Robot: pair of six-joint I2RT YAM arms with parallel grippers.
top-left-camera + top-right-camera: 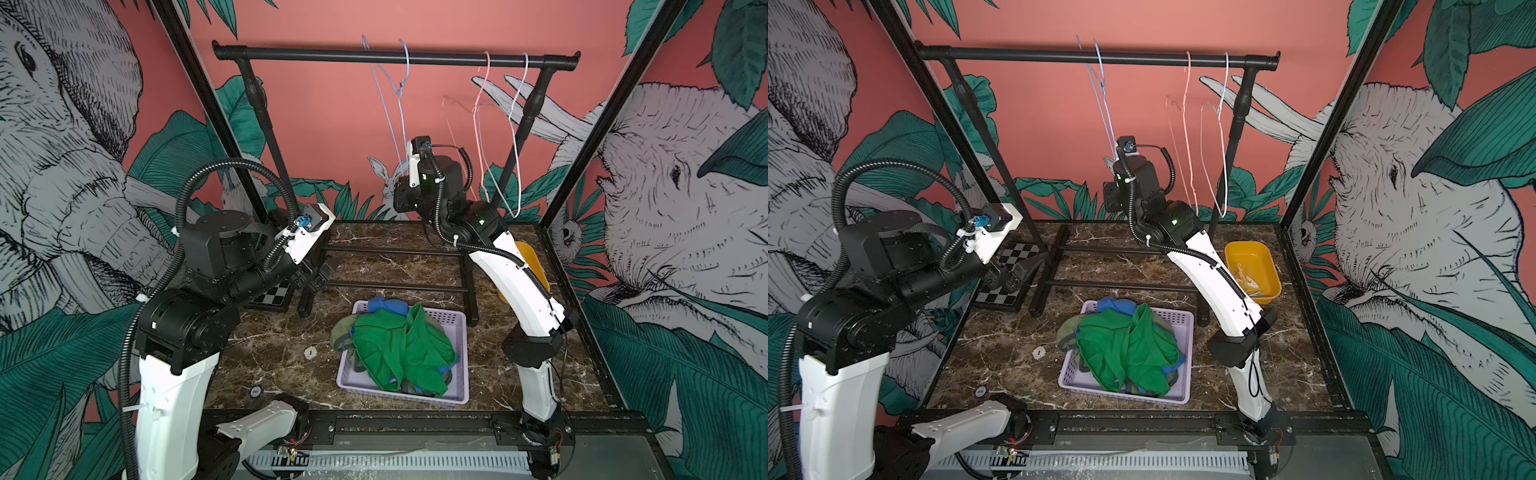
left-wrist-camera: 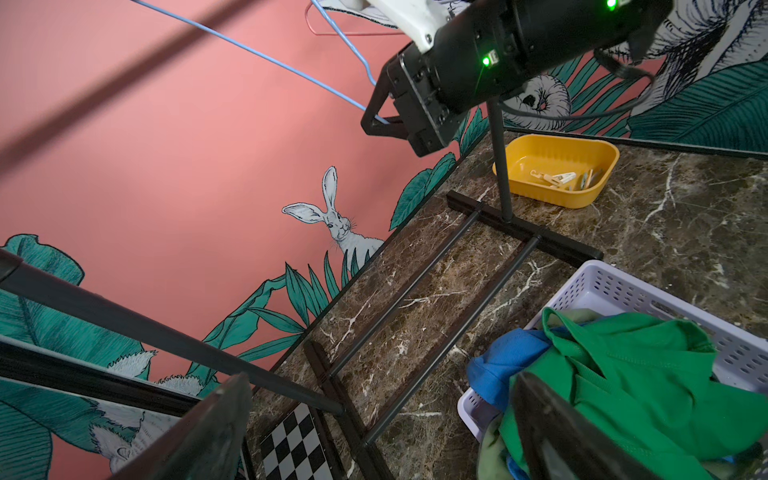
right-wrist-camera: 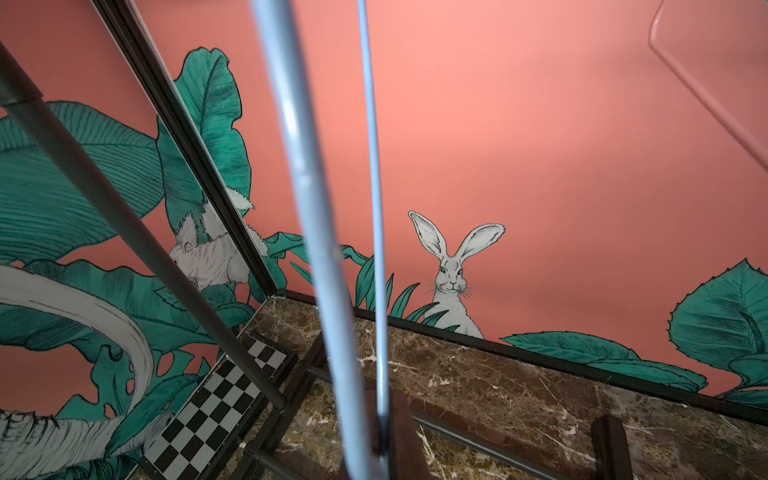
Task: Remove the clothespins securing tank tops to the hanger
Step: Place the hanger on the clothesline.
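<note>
Clothespins (image 2: 557, 179) lie in the yellow tray (image 2: 552, 198); tank tops (image 1: 399, 345) sit heaped in the lavender basket (image 1: 451, 318); the hangers on the rail (image 1: 395, 56) are bare, so the task appears complete. Right arm (image 1: 498, 266) raised, jaws clenched on the blue hanger's (image 3: 300, 166) lower wire; left arm (image 1: 216, 245) low beside the rack post, jaws released

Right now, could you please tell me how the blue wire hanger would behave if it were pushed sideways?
The blue hanger is thin wire, so it probably flexes. Hooked on the rail, it would likely swing or slide.
</note>
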